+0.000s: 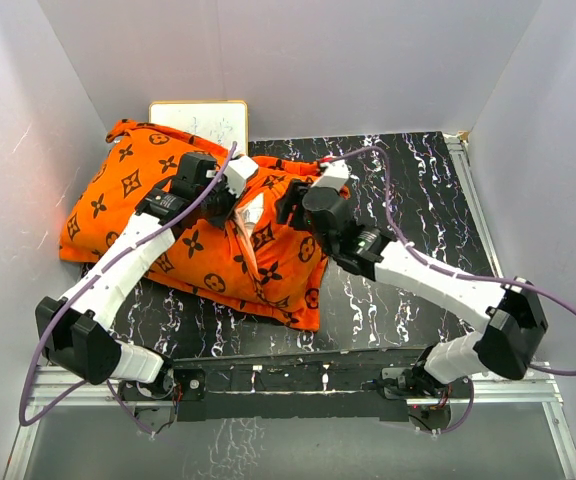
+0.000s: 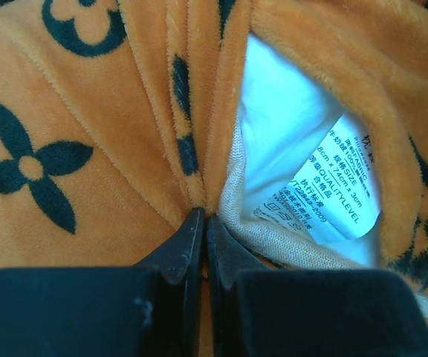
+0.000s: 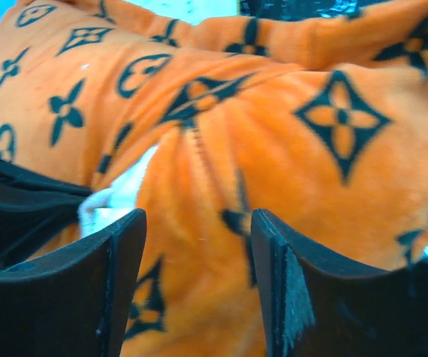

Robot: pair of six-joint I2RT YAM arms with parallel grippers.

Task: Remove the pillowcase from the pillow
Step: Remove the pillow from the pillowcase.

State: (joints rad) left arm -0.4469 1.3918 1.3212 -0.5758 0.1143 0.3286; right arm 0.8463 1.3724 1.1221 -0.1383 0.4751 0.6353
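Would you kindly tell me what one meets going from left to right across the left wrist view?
Dark flower motif on the pillowcase → left gripper shut on a gathered fold → white pillow showing in the opening → printed label.

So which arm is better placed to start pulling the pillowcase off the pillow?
Probably the left arm: its jaws are shut on the pillowcase edge right at the opening, where the white pillow shows. The right arm has its jaws open over the fabric, gripping nothing.
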